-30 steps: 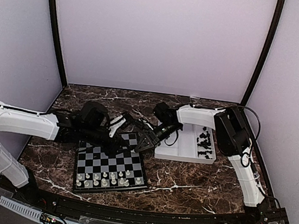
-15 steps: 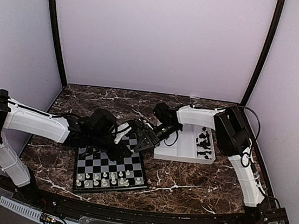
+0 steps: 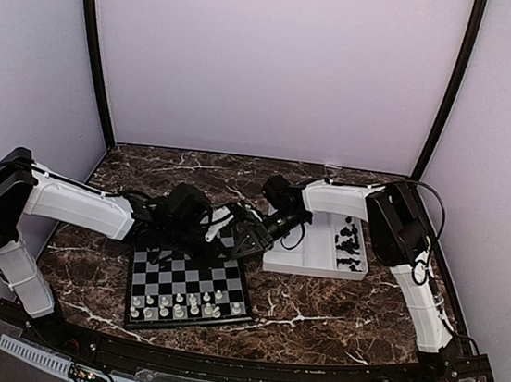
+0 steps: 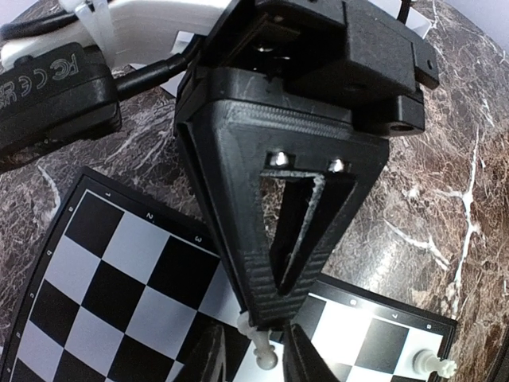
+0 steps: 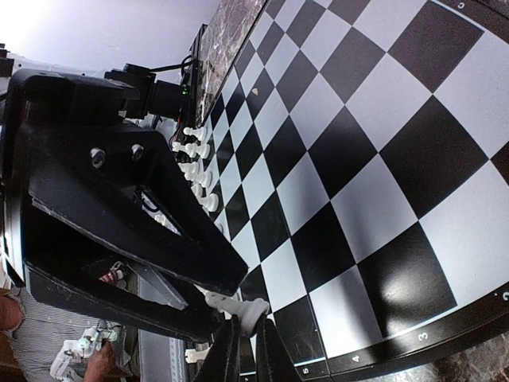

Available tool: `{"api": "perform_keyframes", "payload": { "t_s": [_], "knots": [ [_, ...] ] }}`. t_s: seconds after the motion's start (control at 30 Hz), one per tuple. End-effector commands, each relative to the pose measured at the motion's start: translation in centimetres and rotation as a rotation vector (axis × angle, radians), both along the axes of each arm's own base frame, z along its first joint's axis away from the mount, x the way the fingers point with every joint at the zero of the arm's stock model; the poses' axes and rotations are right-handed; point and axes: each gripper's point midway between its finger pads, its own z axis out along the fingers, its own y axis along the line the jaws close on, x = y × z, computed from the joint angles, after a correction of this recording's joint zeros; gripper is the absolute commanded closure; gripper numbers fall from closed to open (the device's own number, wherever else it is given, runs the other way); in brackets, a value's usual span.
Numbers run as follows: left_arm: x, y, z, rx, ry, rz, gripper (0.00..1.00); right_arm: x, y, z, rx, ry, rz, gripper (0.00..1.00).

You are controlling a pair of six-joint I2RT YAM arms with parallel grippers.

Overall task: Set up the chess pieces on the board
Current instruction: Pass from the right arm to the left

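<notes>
White-shelled arms [image 3: 81, 209], black joints [image 3: 396, 222], black triangular fingers [image 4: 231, 239] with two silver screws [image 4: 278, 158], seemingly ribbed.

Plain lilac walls [image 3: 271, 62] and a marble-look tabletop [image 3: 316, 308] mark a lab booth.

board [image 3: 183, 287] far rows: hidden under arms [image 3: 183, 212] | left jaws: cropped, possibly touching white piece [image 4: 260, 348] | tray pieces [image 3: 352, 243]: too small

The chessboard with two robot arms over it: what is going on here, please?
Both arms meet over the right edge of the board. The right gripper pinches one white chessman, and the left gripper stands open on either side of the same piece, perhaps to take it. Other white chessmen stand on the near rows; the black chessmen lie in the tray.
</notes>
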Motion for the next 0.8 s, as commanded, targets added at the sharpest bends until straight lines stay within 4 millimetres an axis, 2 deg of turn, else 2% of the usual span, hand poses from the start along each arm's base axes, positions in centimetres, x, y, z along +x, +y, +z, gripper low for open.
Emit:
{"api": "perform_keyframes", "payload": {
  "t_s": [0.0, 0.2, 0.5, 0.63, 0.77],
  "knots": [
    [0.1, -0.5, 0.4, 0.004, -0.009, -0.015, 0.74, -0.8, -0.2, -0.5, -0.015, 0.023, 0.010, 0.91],
    [0.0, -0.5, 0.0, 0.012, 0.010, -0.012, 0.77, -0.9, -0.2, -0.7, -0.016, 0.032, 0.011, 0.91],
    [0.1, -0.4, -0.1, 0.017, 0.017, -0.005, 0.92, -0.8, -0.3, -0.2, -0.011, 0.009, 0.016, 0.91],
    [-0.2, -0.5, 1.8, 0.016, 0.027, -0.019, 0.96, -0.4, -0.8, 1.1, -0.029, -0.104, 0.021, 0.76],
    [-1.2, -0.4, 4.0, 0.017, 0.054, -0.054, 0.97, 0.8, -2.2, 2.8, -0.078, -0.275, 0.019, 0.68]
  ]
}}
